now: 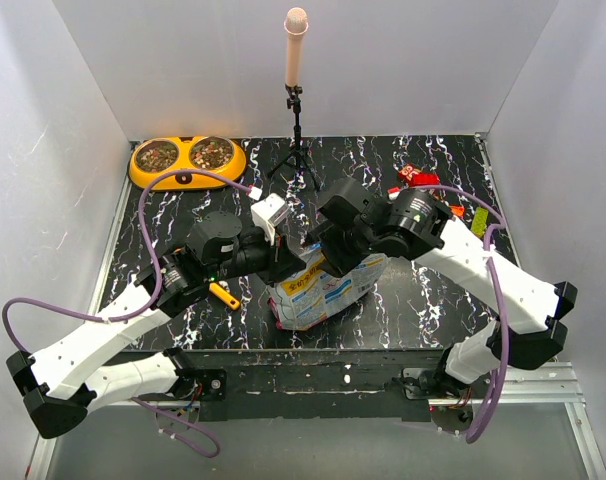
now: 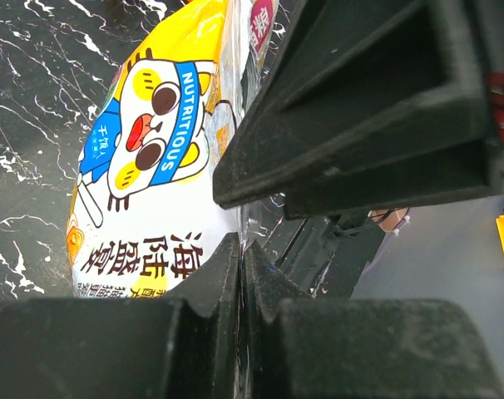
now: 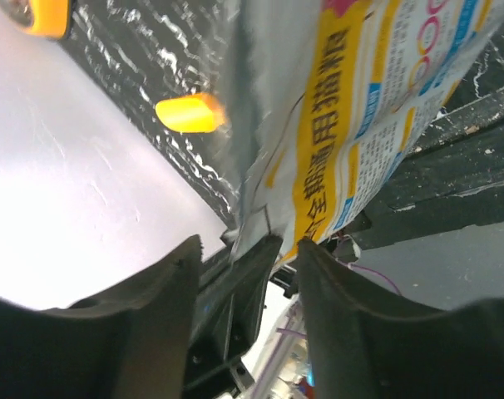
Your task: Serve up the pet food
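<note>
Top external view: one crinkly bag [image 1: 328, 285] sits mid-counter [image 1: 423, 300] by the near edge — left fingers [image 2: 194, 332] pinched closed on its top edge, right fingers [image 3: 152, 332] spread open astride it. One double bowl [image 1: 188, 178] in the far-left corner holds pet food [image 1: 211, 152] in two cups — one scoop [image 1: 223, 295] lies left of the bag.

Lab enclosure, white walls [image 1: 73, 110], small tripod [image 1: 299, 150]

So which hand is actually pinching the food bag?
The left hand: its fingers are shut on the bag edge; the right hand stands open, straddling it.
</note>
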`<state>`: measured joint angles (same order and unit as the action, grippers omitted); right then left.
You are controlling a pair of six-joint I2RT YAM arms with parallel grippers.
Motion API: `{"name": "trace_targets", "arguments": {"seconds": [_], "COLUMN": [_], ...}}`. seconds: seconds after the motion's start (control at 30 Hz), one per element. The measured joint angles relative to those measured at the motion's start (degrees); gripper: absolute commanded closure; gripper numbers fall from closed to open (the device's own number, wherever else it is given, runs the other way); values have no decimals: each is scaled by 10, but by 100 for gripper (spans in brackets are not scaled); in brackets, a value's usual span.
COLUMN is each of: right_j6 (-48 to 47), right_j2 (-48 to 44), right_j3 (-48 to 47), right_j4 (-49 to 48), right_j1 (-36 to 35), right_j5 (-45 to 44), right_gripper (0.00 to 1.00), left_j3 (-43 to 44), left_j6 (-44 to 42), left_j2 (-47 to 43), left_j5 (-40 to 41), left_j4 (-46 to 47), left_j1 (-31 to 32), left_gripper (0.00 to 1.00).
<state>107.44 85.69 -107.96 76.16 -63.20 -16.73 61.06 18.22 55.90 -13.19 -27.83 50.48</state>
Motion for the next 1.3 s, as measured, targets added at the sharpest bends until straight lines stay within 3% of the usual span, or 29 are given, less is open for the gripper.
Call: {"name": "trace_targets", "arguments": {"seconds": [0.17,0.3,0.43,0.5,0.53,0.57,0.73,0.93,1.0,1.03,1.3], "right_j6": [22,19,2,-7,-14,-22,-59,-109,-129,-134,-146], "right_j2": [8,41,51,54,56,59,71,70,65,63,41], "right_j3": [16,-25,-30,-33,-36,-40,-78,-107,-101,-101,-75], "right_j4": [7,7,7,7,9,13,47,16,16,16,9], "right_j1": [27,40,54,58,59,60,63,66,66,67,73], "right_j5": [17,12,18,20,20,19,17,3,1,-1,37], "right_gripper": [50,36,30,49,82,98,99,99,71,63,46], "left_j3": [-2,-2,-2,-2,-2,-2,-2,-2,-2,-2,-2], "left_j6": [-7,-14,-18,-22,-24,-27,-35,-37,-38,-39,-61], "left_j2": [-2,-2,-2,-2,-2,-2,-1,-1,-2,-2,-1], "left_j5": [-8,-11,-13,-15,-15,-15,-16,-36,-39,-40,-52], "left_j4": [1,1,1,1,1,1,0,-1,-2,-3,-5], "left_j1": [0,-1,-1,-1,-1,-2,-5,-4,-4,-4,-4], "left_gripper": [100,100,100,100,100,100,100,100,100,100,100]}}
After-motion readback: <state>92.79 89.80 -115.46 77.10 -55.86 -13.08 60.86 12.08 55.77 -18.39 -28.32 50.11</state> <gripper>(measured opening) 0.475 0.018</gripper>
